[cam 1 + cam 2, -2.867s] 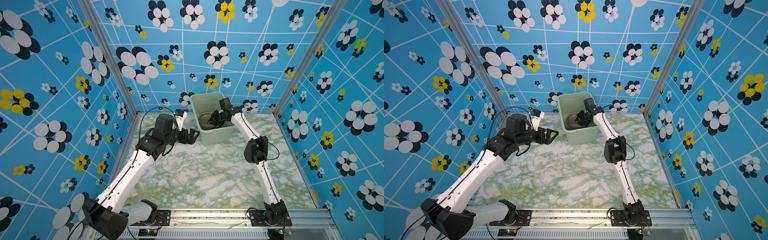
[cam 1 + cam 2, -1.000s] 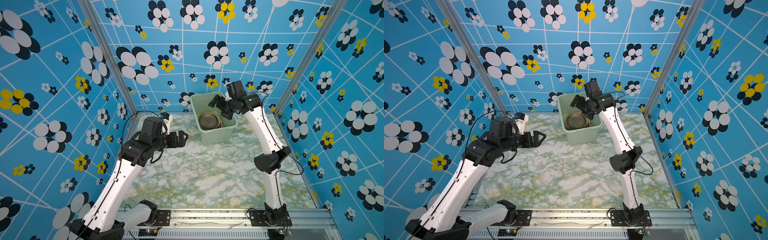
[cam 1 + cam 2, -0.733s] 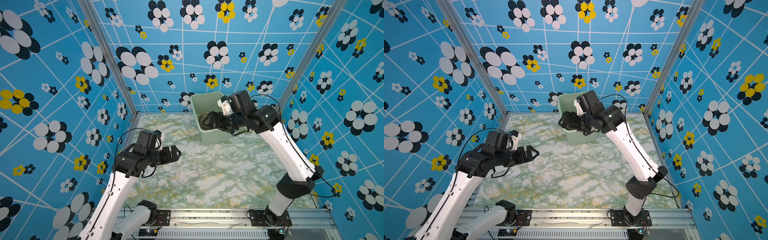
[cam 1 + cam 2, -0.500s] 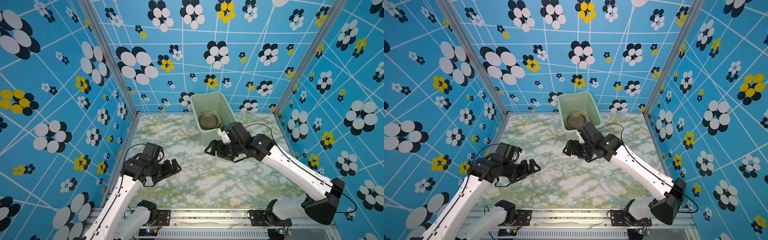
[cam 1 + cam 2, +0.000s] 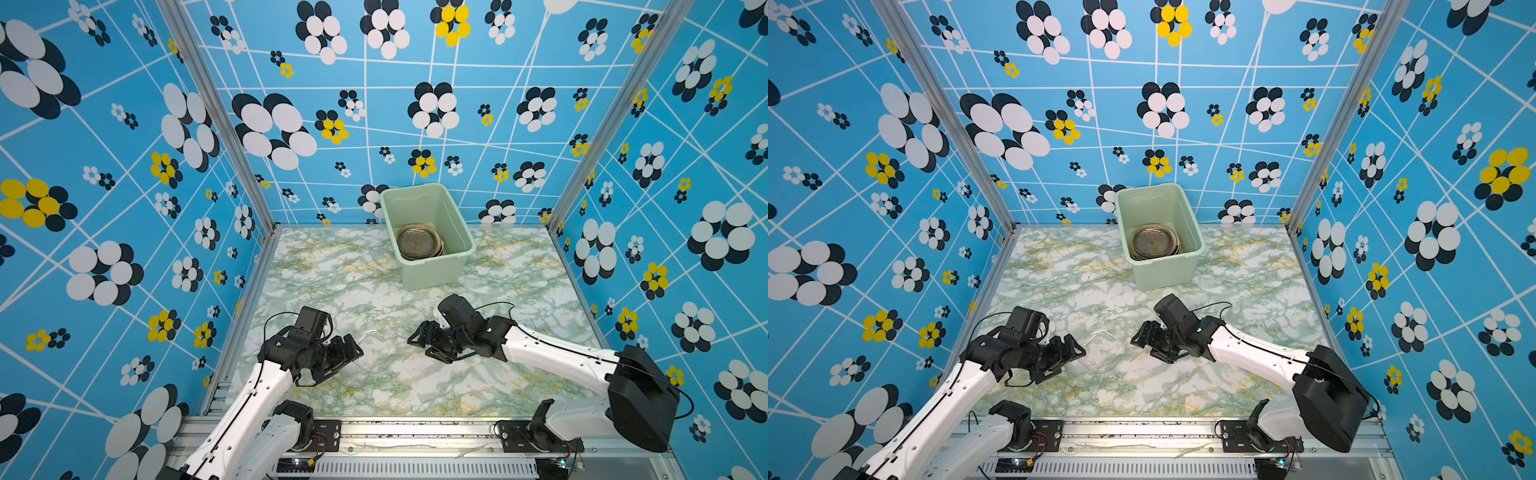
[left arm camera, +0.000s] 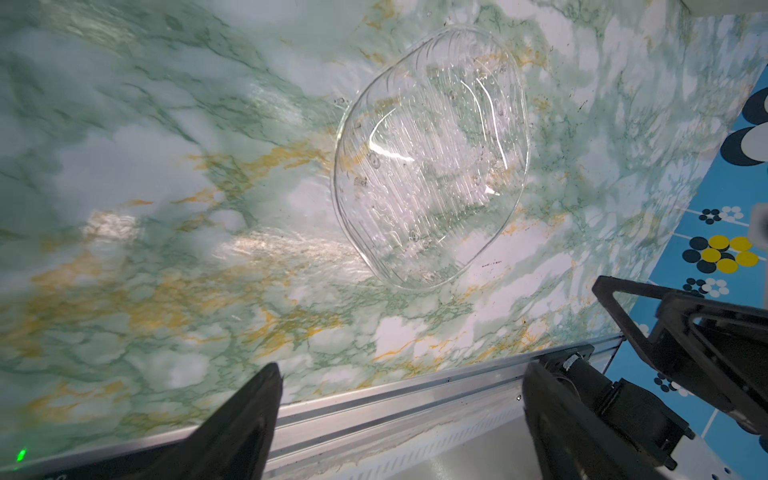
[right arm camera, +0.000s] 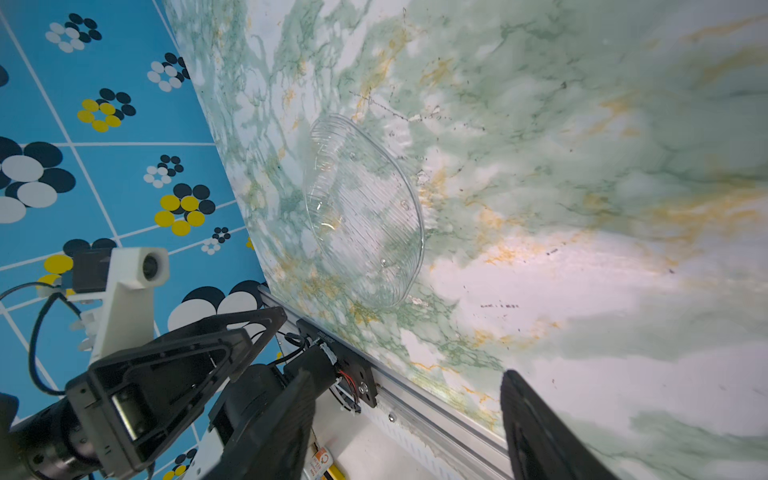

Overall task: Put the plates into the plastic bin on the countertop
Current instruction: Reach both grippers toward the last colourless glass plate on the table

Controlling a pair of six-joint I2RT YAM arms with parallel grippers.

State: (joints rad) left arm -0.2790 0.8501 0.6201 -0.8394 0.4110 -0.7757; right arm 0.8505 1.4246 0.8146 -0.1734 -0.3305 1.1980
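A clear ribbed glass plate (image 5: 376, 351) (image 5: 1102, 351) lies flat on the marble countertop (image 5: 511, 270) near its front edge. My left gripper (image 5: 351, 359) (image 5: 1071, 357) stands open just left of it, low over the counter. Facing it from the right, my right gripper (image 5: 419, 347) (image 5: 1143, 347) is open too. Neither touches the plate. Both wrist views show the plate (image 6: 432, 158) (image 7: 361, 212) ahead of empty jaws (image 6: 399, 374) (image 7: 407, 376). The mint-green plastic bin (image 5: 434, 274) (image 5: 1167, 274) stands at the back, holding a stack of plates (image 5: 417, 242) (image 5: 1152, 242) topped by a brownish glass one.
Blue flowered walls (image 5: 124, 249) close in the left, back and right sides. An aluminium rail (image 5: 415, 424) runs along the front edge, with both arm bases on it. The right arm's elbow (image 5: 640, 399) bulks at the front right corner.
My right gripper has come out of the bin to the front of the counter. The left arm has drawn back and lowered. Both now flank the clear plate.
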